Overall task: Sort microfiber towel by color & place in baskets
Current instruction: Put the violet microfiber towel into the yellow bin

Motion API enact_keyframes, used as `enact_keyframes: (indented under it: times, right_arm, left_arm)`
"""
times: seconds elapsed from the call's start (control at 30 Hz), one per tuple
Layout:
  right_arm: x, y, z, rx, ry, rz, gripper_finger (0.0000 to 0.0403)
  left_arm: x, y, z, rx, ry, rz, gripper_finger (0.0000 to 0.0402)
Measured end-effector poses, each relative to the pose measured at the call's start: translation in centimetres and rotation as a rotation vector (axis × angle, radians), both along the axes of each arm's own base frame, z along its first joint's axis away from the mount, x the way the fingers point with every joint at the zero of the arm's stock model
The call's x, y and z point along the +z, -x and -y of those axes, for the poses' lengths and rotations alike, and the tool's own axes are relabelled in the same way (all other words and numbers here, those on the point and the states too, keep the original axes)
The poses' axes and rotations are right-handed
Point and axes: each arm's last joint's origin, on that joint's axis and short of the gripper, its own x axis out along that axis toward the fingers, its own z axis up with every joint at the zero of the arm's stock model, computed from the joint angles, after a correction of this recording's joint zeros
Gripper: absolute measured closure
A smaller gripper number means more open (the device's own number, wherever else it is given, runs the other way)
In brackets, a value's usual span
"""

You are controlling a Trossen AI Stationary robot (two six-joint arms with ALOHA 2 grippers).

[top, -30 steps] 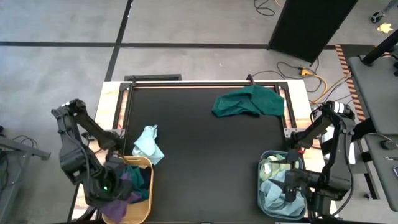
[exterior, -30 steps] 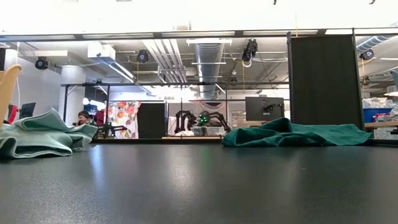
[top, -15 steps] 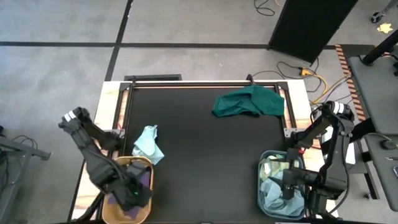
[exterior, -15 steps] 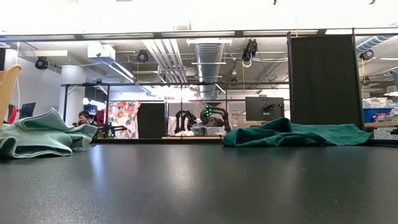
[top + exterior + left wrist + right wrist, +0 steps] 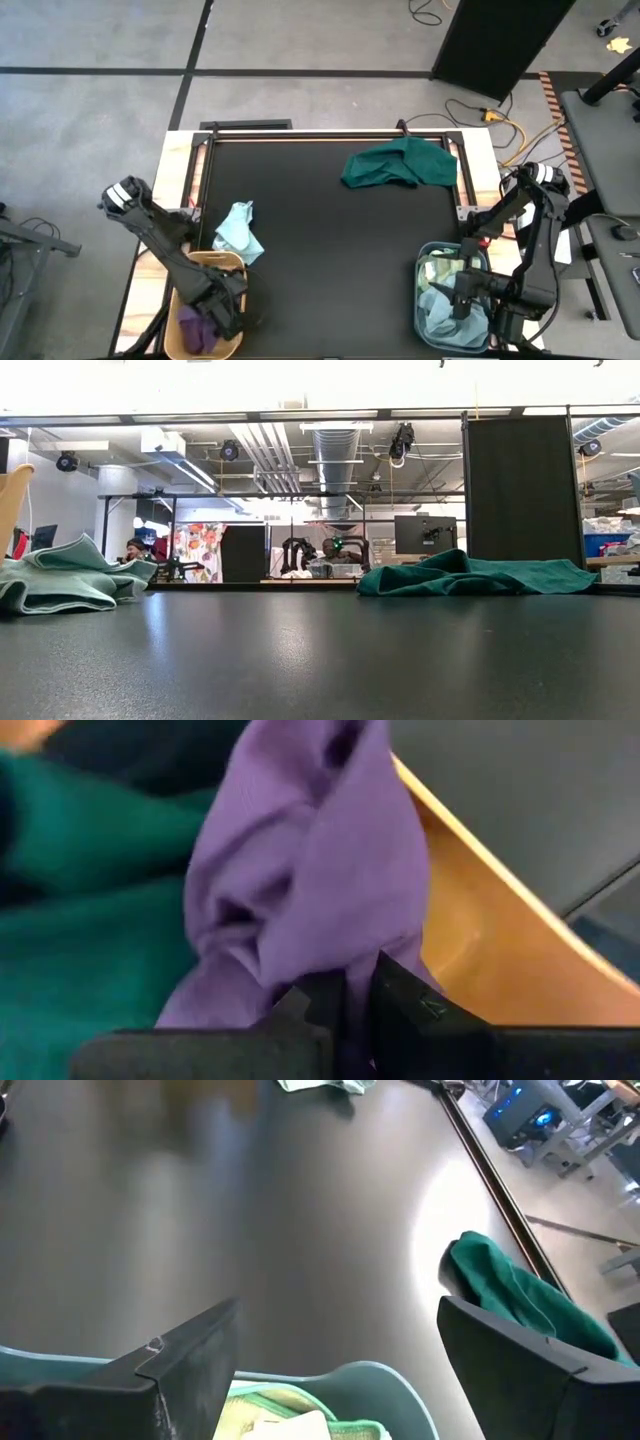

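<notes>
My left gripper (image 5: 226, 312) is down in the orange-yellow basket (image 5: 238, 262) at the table's near left, shut on a purple towel (image 5: 310, 870), which also shows in the high view (image 5: 190, 324). A dark green towel (image 5: 80, 880) lies in that basket beside it. My right gripper (image 5: 340, 1365) hangs open and empty over the grey-blue basket (image 5: 424, 272) at the near right, which holds pale yellow-green (image 5: 290, 1420) and light blue cloths. A light blue towel (image 5: 240, 232) and a dark green towel (image 5: 400, 163) lie on the table. My left gripper pinches a bunched fold of the purple towel (image 5: 330, 970) between its two fingertips. One layer or several, I cannot tell. The towel lies crumpled and slack beyond the fingers, against the dark green towel and next to the basket's inner wall (image 5: 480, 930).
The light blue towel lies just beyond the orange-yellow basket's far rim, and shows at the left in the low view (image 5: 60, 575). The dark green towel lies at the far right (image 5: 470, 575). The black table top (image 5: 330, 250) between them is bare.
My left gripper has swung toward the table's right edge, from the orange-yellow basket's left side to over its right part, and the arm has turned about. The purple towel has gone with it and now lies inside the basket.
</notes>
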Motion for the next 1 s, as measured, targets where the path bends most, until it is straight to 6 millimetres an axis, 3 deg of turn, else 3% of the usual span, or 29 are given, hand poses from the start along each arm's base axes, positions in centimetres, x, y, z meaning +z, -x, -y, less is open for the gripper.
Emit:
enact_keyframes:
  times: [0.17,0.33,0.47,0.73,1.0]
  right_arm:
    - [-0.1,0.0,0.0,-0.001,0.001,0.0,0.0078]
    - [-0.2,0.0,0.1,-0.001,0.008,-0.002,0.0078]
    - [-0.3,0.1,0.1,-0.004,0.007,-0.009,0.0078]
    - [-0.4,0.0,0.1,0.01,0.023,-0.014,0.0078]
    - [-0.4,0.0,0.1,0.003,0.007,-0.002,0.0078]
  left_arm:
    - [-3.8,1.2,-0.9,-0.021,0.05,-0.09,0.039]
    - [-5.4,2.1,-1.3,-0.002,0.141,-0.225,0.0386]
    - [-5.4,2.2,-1.3,0.002,0.143,-0.228,0.0357]
    - [-3.8,2.0,-0.4,0.01,0.219,-0.312,0.0249]
    - [-2.1,1.2,0.2,0.145,0.216,-0.33,0.0157]
